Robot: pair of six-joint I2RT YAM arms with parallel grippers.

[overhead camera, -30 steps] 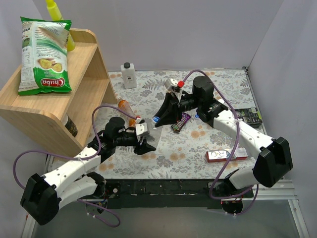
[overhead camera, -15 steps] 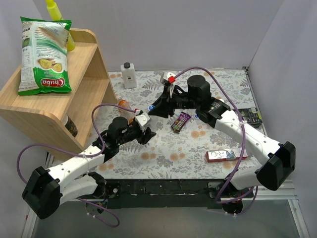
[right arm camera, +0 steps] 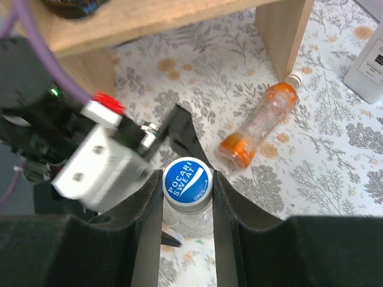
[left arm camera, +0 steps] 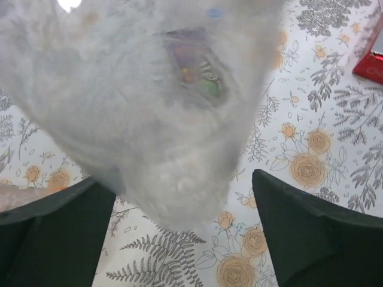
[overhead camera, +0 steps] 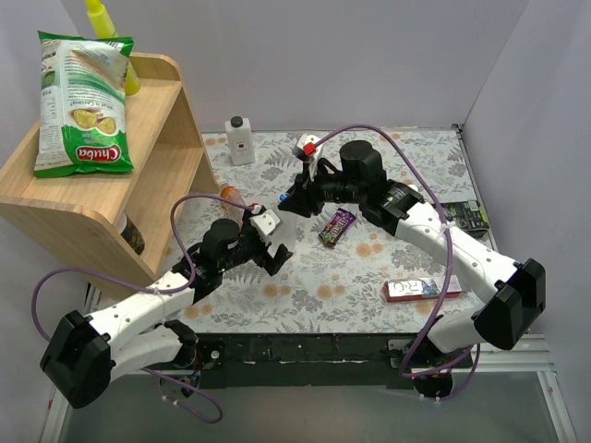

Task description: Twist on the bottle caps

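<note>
My right gripper point(right arm camera: 187, 179) is shut on a blue cap point(right arm camera: 187, 177) that sits on the neck of a clear bottle point(right arm camera: 190, 215). In the top view this gripper point(overhead camera: 288, 199) is left of the table's centre, above the clear bottle point(overhead camera: 280, 233). My left gripper point(overhead camera: 273, 247) is open, its fingers point(left arm camera: 54, 233) standing apart on either side of the blurred clear bottle point(left arm camera: 149, 107). An orange bottle point(right arm camera: 260, 122) lies on its side by the shelf leg with a whitish cap point(right arm camera: 293, 78) on its neck.
A wooden shelf point(overhead camera: 102, 175) with a chips bag point(overhead camera: 83, 101) fills the left side. A white square bottle point(overhead camera: 240, 138) stands at the back. A purple candy bar point(overhead camera: 338, 226), a red box point(overhead camera: 422, 289) and a dark packet point(overhead camera: 466, 215) lie to the right.
My left gripper has opened and let go of the clear bottle. The right gripper has moved further back with the blue cap still in its jaws.
</note>
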